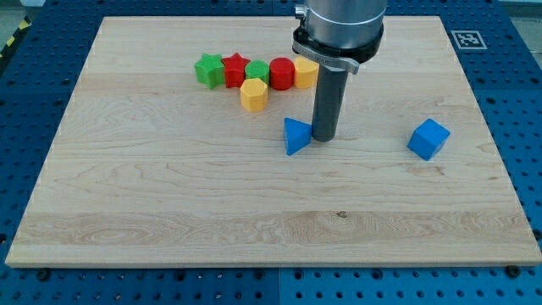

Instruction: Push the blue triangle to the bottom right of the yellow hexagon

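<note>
The blue triangle [295,135] lies near the middle of the wooden board [169,195]. The yellow hexagon [253,94] sits up and to the view's left of it, just below a row of blocks. My tip [324,137] is down on the board right beside the triangle's right edge, touching it or nearly so. The triangle lies to the bottom right of the hexagon, a small gap apart.
A row of blocks sits near the view's top: green star [208,69], red star [235,70], green block [257,71], red block [281,74], yellow block [306,73] partly behind the rod. A blue cube [428,139] lies at the view's right.
</note>
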